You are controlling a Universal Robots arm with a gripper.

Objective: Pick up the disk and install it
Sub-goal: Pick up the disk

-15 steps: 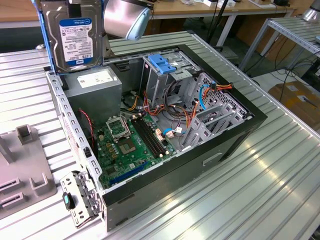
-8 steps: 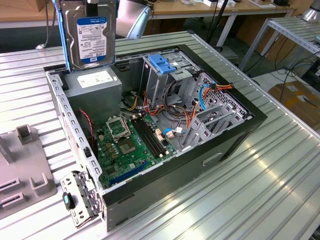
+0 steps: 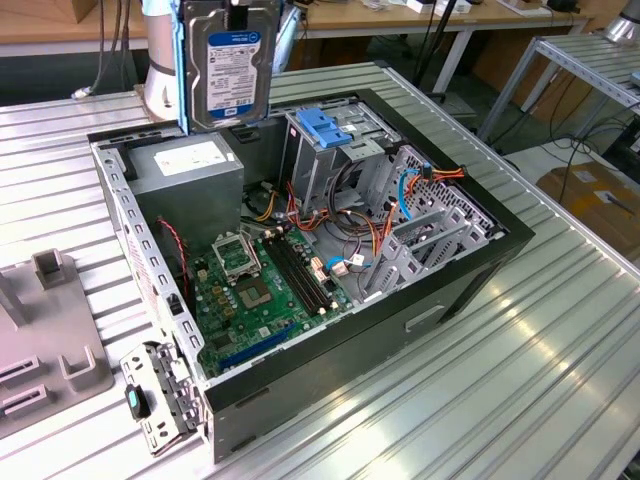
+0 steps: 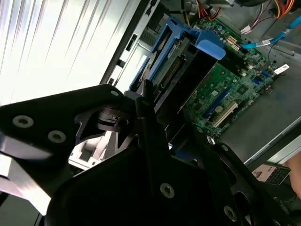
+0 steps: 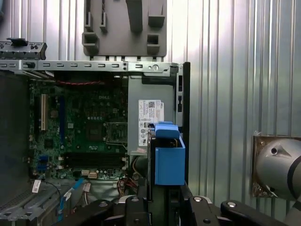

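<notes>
The disk (image 3: 228, 62), a silver-grey hard drive with a white and blue label and a blue carrier rail down one side, hangs upright in the air at the top of the exterior view. It is above the far end of the open computer case (image 3: 480, 265), over the grey power supply box (image 3: 190, 172). My gripper (image 3: 238, 8) is shut on its upper end. The first wrist view looks down the disk (image 5: 169, 157) edge-on, blue carrier foremost, between my fingers (image 5: 141, 207). The second wrist view has the disk (image 4: 186, 54) over the motherboard.
The metal drive cage (image 3: 330, 150), topped with blue clips, stands to the exterior view's right of the disk. Cables and the green motherboard (image 3: 255, 290) lie in the case. A grey fixture block (image 3: 45, 345) sits on the ribbed table at the exterior view's left.
</notes>
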